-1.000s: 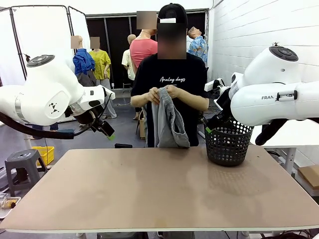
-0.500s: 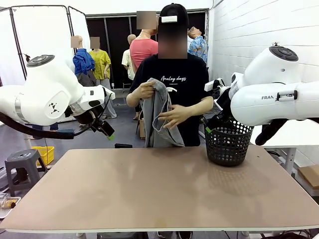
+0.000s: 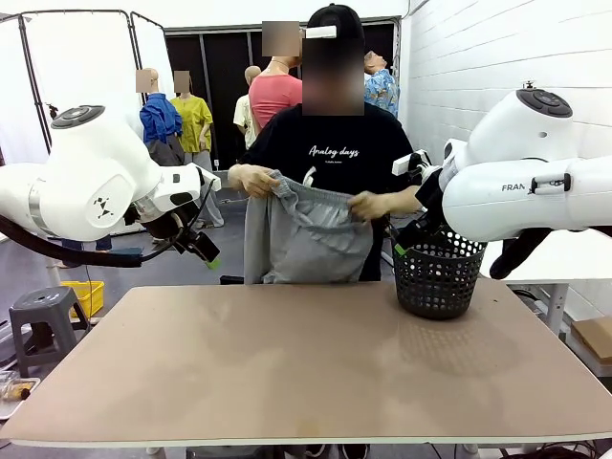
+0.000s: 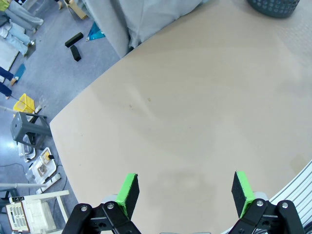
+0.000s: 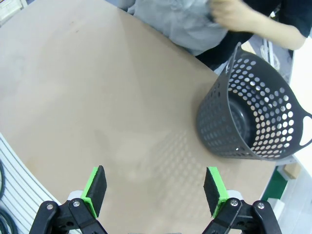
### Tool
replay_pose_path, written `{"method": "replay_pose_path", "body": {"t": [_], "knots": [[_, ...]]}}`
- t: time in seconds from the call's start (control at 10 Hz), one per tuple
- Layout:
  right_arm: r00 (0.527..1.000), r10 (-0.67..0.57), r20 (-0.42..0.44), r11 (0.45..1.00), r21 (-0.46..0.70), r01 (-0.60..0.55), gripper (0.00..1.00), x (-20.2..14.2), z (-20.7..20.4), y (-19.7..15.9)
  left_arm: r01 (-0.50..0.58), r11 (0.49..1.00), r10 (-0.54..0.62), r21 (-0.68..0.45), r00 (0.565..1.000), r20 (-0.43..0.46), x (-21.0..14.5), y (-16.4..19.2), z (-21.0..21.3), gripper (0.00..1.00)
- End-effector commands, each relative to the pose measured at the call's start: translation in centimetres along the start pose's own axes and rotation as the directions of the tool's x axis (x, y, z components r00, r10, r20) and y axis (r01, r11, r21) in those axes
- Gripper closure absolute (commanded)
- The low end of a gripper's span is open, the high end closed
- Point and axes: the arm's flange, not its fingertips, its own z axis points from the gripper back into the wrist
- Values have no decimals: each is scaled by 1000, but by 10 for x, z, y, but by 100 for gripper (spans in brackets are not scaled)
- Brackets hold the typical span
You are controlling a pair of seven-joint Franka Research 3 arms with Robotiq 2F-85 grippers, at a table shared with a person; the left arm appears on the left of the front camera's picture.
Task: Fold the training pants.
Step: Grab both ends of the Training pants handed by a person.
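Across the table a person holds the light grey training pants (image 3: pixel 306 234) up by the elastic waistband, one hand at each end, legs hanging just behind the far edge. The left wrist view shows the pants (image 4: pixel 141 19) at its top, and they also lie along the top of the right wrist view (image 5: pixel 180 19), beside the person's hand (image 5: pixel 234 14). My left gripper (image 3: pixel 203 251) hovers open above the table's left side, its fingers wide apart in its own wrist view (image 4: pixel 185 192). My right gripper (image 3: pixel 406 241) hangs open near the basket, nothing between its pads (image 5: pixel 154 189).
A black mesh basket (image 3: pixel 438 277) stands empty at the table's far right (image 5: pixel 253 122). The tan table (image 3: pixel 306 363) carries nothing else. A grey stool (image 3: pixel 43 311) and a yellow crate (image 3: pixel 84 295) sit on the floor to the left.
The person has shaken the bunched pants out and now holds them spread by the waistband with both hands. Neither arm has moved.
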Motion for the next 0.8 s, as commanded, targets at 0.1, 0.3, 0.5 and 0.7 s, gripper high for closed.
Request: {"method": "replay_pose_path", "body": {"t": [0.1,0.3,0.5,0.7], "knots": [[1000,0,0,1000,0,0,0,0,0,0,4,1000,-4,-1,1000,-1,-1,1,0,0],[1000,0,0,1000,0,0,0,0,0,0,4,1000,-4,-1,1000,-1,-1,1,0,0],[1000,0,0,1000,0,0,0,0,0,0,4,1000,-4,-1,1000,-1,-1,1,0,0],[1000,0,0,1000,0,0,0,0,0,0,4,1000,-4,-1,1000,-1,-1,1,0,0]]}}
